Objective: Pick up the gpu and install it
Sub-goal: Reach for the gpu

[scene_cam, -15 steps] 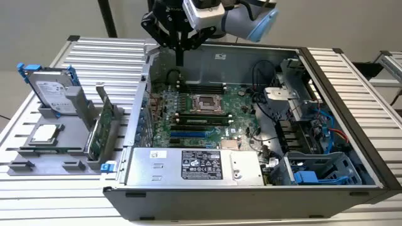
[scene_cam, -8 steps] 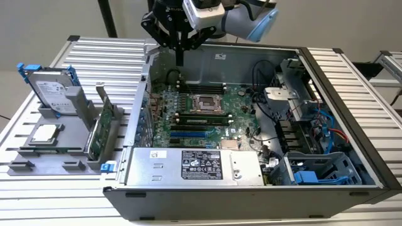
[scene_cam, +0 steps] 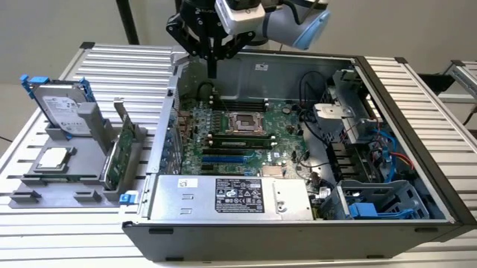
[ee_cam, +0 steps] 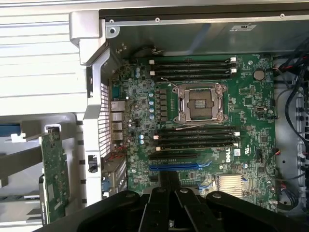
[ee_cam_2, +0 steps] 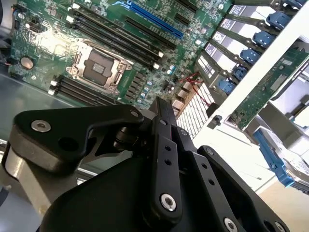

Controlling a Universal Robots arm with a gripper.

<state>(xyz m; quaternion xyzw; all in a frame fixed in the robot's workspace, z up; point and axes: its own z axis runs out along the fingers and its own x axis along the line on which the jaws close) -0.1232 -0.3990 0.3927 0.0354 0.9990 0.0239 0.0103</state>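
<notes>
Green gpu (scene_cam: 119, 152) stands in the grey rack (scene_cam: 56, 184), well apart from the gripper (scene_cam: 212, 70), its fingers together and empty. Reaching in pinched like that, it could topple the card.

The counter (scene_cam: 111, 67) is a silver top of ribbed metal slats running across the frame, with black caps at its corners. Two things lie directly on it. An open computer case (scene_cam: 417, 184) rests on its side over the centre and right of the frame, its open face turned up; bare slats show beside it in the upper right and along the lower edge. A gray holder (scene_cam: 44, 195) sits flat at the lower left, just beside the case. In the first wrist view, bare slats (ee_cam: 38, 58) take the upper left, next to the case's corner (ee_cam: 91, 34).
</notes>
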